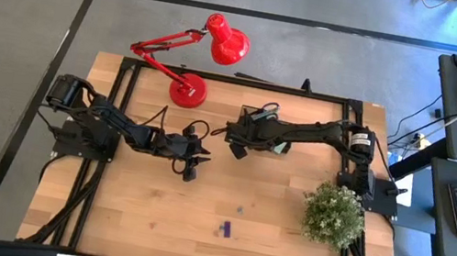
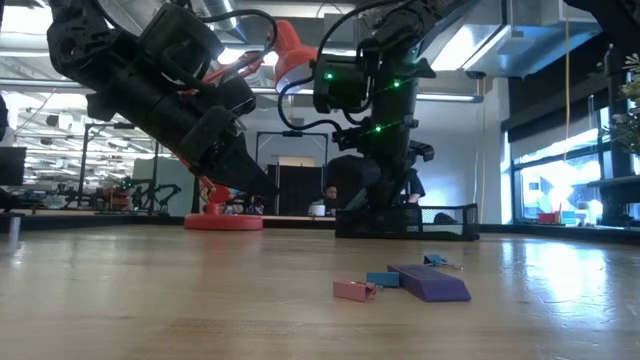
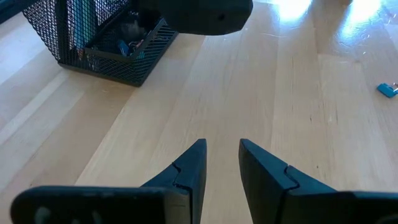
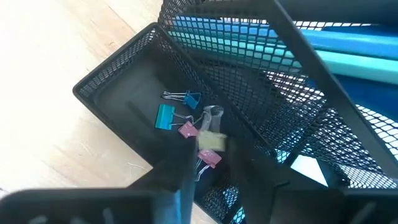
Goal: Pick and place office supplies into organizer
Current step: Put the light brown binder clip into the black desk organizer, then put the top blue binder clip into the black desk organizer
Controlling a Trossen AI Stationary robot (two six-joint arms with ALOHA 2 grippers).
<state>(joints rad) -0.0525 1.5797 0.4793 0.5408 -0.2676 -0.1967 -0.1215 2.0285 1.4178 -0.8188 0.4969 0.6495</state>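
Observation:
The black mesh organizer (image 1: 261,126) stands on the table's far side, with light-blue pencils (image 4: 348,43) in its taller section. Its low compartment (image 4: 124,106) holds blue (image 4: 165,116) and pink (image 4: 186,130) binder clips. My right gripper (image 4: 214,177) hangs open just above this compartment. A small, blurred pale piece (image 4: 211,140) shows just beyond its fingertips. My left gripper (image 3: 222,152) is open over bare wood left of the organizer (image 3: 106,37) and holds nothing. A purple piece (image 1: 225,229), a pink clip (image 2: 353,290) and blue clips (image 2: 440,262) lie on the table's near half.
The red desk lamp (image 1: 188,91) stands left of the organizer at the far edge. The green bushy plant (image 1: 333,215) sits near the right edge. A black metal frame (image 1: 130,74) runs around the table. Bare wood (image 1: 148,217) lies toward the near left.

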